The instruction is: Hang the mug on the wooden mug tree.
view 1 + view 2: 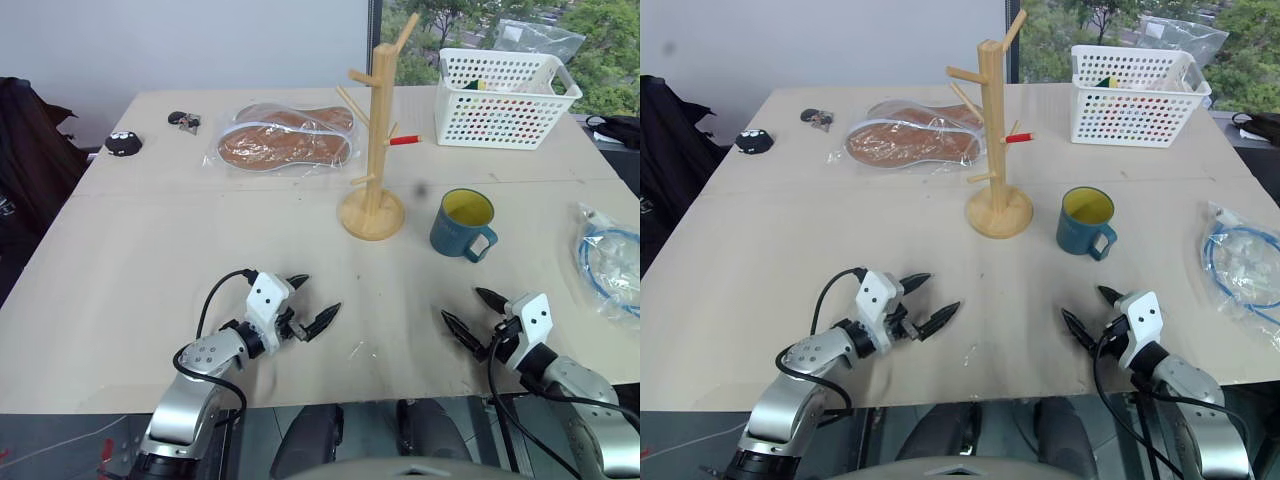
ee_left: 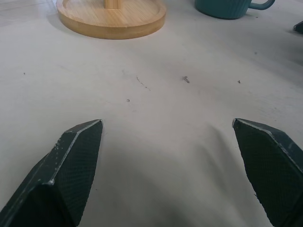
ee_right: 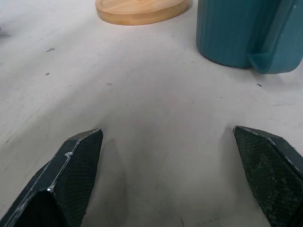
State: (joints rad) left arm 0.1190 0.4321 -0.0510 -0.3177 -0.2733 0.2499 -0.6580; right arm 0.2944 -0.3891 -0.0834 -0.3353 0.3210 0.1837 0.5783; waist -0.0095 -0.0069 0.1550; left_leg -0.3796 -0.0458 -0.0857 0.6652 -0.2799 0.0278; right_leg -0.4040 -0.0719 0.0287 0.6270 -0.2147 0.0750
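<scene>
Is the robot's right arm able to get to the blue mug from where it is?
Probably yes. The right gripper is open and the mug stands upright just ahead, handle toward it, with bare table between them.

- An office-like test room: a plain plywood tabletop fills the frame.
- Upper left, a bare grey wall.
- Upper right, a window onto treetops.

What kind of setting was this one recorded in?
Probably an office or lab test bench, not a kitchen: a bare plywood table beside a window over treetops, carrying unrelated props, namely packaged insoles, a white perforated basket and a bagged cable.
</scene>
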